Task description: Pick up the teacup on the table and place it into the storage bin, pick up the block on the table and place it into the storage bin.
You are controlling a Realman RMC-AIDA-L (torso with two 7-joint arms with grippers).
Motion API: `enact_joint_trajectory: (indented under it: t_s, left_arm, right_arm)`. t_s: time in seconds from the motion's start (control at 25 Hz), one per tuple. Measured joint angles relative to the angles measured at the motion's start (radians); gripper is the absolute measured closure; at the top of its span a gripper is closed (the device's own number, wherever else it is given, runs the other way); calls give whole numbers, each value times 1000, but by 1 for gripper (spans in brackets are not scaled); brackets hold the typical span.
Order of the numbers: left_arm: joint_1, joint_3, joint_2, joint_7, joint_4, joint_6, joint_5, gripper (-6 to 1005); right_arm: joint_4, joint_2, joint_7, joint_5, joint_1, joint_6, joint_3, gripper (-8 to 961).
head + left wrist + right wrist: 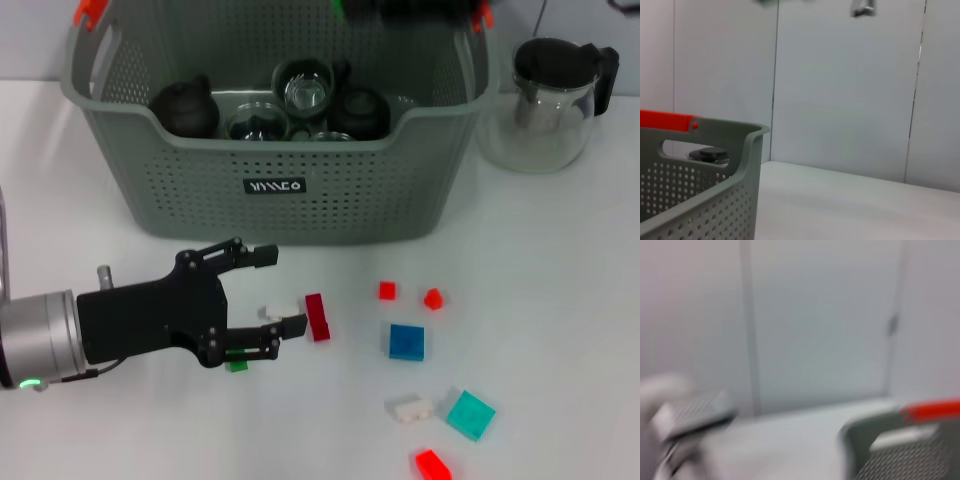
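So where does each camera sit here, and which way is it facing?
Head view: above, looking down at the table, storage bin and blocks; left gripper with open fingers shows.
Left wrist view: low beside the storage bin, facing the wall; no fingers visible.
Right wrist view: blurred, bin corner, wall.
Shared: the bin.

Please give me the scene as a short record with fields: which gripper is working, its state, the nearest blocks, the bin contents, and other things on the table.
working gripper: right gripper, moving above the storage bin
state: holding something
blocks nearest the left gripper: dark red block, small white block, green block
bin contents: dark teapots and glass cups
other: glass teapot beside the bin
right gripper: partly in view
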Motion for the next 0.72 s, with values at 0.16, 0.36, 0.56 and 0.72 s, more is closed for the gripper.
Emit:
enact_joint_trajectory:
  t_s: [0.16,0.36,0.56,0.72]
  left_arm:
    - [-4,0,1,0,0,1,-1,131]
    - [-7,0,2,0,0,4,0,131]
    - [-4,0,1,-2,0,5,0,131]
    - [0,-1,1,-7,0,5,-5,131]
  right_arm:
    - [98,-19,17,-5,44,157,-8,433]
    - [182,-39,53,-63,78,352,-71,419]
    - [174,-29,55,-95,72,435,-99,404]
    - [150,-36,40,-42,50,395,-85,298]
